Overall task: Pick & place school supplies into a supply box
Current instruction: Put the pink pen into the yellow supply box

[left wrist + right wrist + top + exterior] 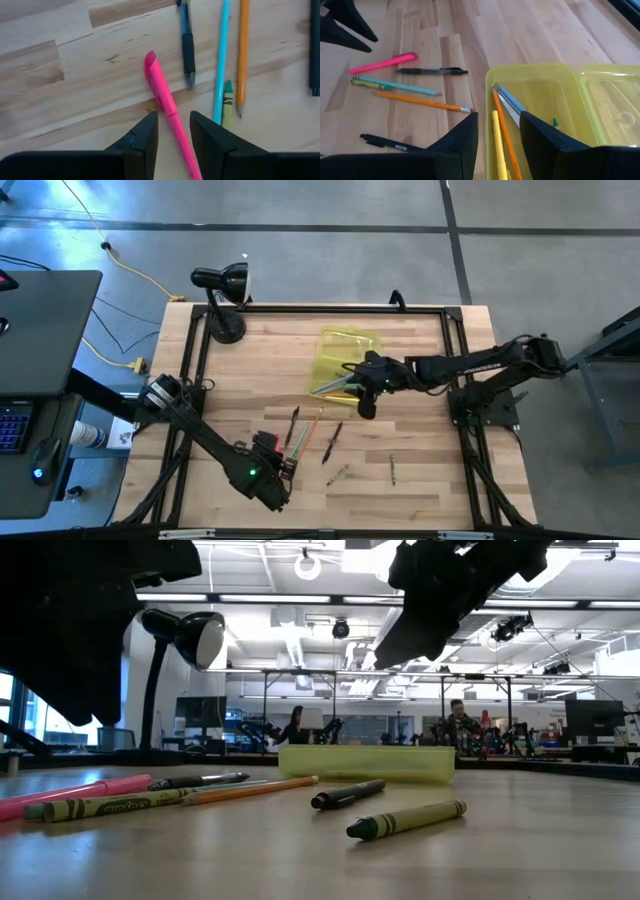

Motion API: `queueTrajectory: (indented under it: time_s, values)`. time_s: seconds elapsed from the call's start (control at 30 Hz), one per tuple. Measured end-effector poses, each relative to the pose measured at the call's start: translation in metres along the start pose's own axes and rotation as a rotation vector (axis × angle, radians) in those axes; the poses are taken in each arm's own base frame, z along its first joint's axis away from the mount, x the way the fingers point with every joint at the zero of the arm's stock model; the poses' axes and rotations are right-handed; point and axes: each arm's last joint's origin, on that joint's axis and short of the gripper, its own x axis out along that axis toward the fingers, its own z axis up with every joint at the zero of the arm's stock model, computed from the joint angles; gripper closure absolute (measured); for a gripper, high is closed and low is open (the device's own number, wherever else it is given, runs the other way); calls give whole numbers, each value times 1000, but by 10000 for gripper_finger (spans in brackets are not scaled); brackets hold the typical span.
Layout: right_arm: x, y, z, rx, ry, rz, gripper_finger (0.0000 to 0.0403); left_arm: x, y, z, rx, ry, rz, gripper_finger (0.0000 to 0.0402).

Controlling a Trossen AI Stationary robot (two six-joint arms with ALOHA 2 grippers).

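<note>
Left pincer (173, 131), fingers apart, straddles the pink highlighter (167, 107), whose lower end runs out of frame.

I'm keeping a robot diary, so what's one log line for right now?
left pincer: open, straddling pink highlighter | right pincer: open, empty, over supply box | box: open, some pencils inside

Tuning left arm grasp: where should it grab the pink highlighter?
Grip the pink highlighter mid-barrel from straight above, fingers across its width. It lies flat on the table, clear of the black pen, and the open left tool straddles it.
</note>
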Motion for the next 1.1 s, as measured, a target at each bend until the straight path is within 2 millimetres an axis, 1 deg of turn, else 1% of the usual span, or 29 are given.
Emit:
queueTrajectory:
  time_s: [0.3,0.6,0.87,1.0,1.1]
  values:
    - [0,1,0,-6,-1,3,279,1,0,0,-29,4,5,259]
    - [0,1,0,-5,-1,4,279,25,-2,-14,-25,-21,75,259]
    - [0,1,0,-3,-1,7,279,26,-4,-13,-74,-99,34,259]
    - [0,1,0,-5,0,7,279,27,-4,-14,-83,-94,28,259]
    - [0,1,0,-5,0,7,279,31,-6,-17,-106,-94,28,259]
